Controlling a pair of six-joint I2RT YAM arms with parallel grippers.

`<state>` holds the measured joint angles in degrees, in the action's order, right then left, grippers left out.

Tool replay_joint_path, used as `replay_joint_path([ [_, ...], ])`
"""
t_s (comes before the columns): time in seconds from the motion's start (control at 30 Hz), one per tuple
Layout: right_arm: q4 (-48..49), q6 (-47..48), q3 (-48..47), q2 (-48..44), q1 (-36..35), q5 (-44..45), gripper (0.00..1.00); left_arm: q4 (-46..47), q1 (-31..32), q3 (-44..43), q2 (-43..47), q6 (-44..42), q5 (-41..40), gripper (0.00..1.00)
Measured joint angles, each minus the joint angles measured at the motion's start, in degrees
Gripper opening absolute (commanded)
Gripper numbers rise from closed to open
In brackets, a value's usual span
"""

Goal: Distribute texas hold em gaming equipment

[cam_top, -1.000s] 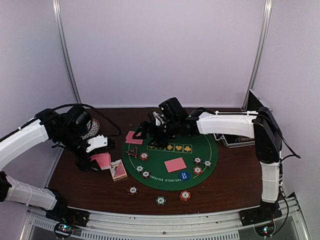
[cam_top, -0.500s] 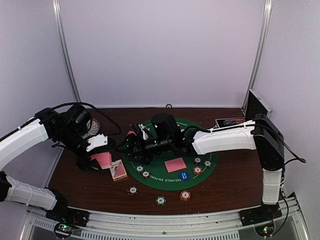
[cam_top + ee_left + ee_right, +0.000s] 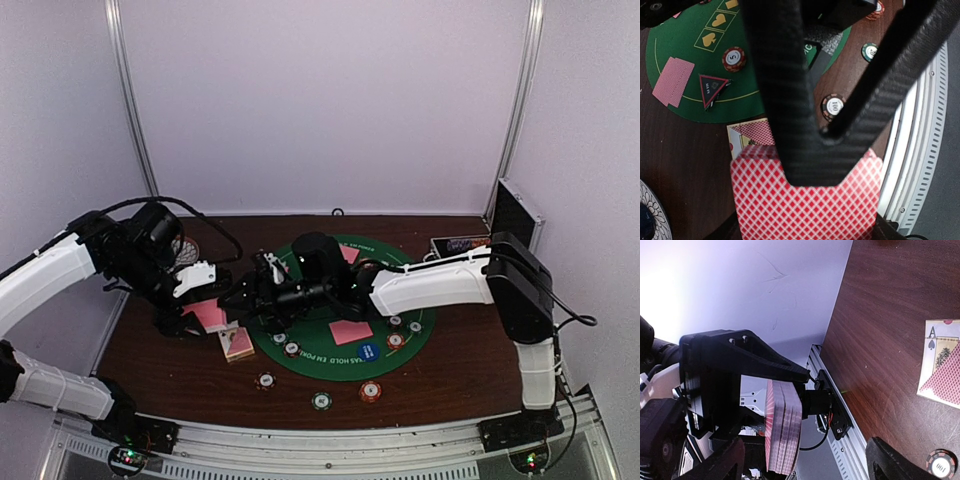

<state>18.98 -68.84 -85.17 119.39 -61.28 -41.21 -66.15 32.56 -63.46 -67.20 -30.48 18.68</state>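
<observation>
I hold the pink-backed deck [image 3: 800, 215] clenched in the left end effector [image 3: 192, 308], over the worktop [image 3: 450, 370]. The right end effector [image 3: 807, 462], released with fingers spread, faces it, the deck just ahead of its fingertips.

I'm holding the left gripper [image 3: 200, 312] clamped on the deck [image 3: 805, 210]; the right arm is stretching across toward it, right gripper [image 3: 805, 455] gaping wide.
</observation>
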Motion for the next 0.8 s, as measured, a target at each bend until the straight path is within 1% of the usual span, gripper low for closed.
replay_joint_path([
  [0.43,2.7,-3.0,-6.8,5.7,-1.1,-3.2,0.85,-0.1,0.0,-1.0,-0.6,0.5,1.0,0.0],
  [0.67,2.6,-4.7,-10.4,9.6,-1.1,-5.2,0.84,-0.1,0.0,-1.1,-0.7,0.6,1.2,0.0],
  [0.8,2.3,-4.9,-11.7,10.3,-1.1,-5.7,0.82,-0.2,0.0,-1.3,-0.8,0.6,1.4,0.0],
])
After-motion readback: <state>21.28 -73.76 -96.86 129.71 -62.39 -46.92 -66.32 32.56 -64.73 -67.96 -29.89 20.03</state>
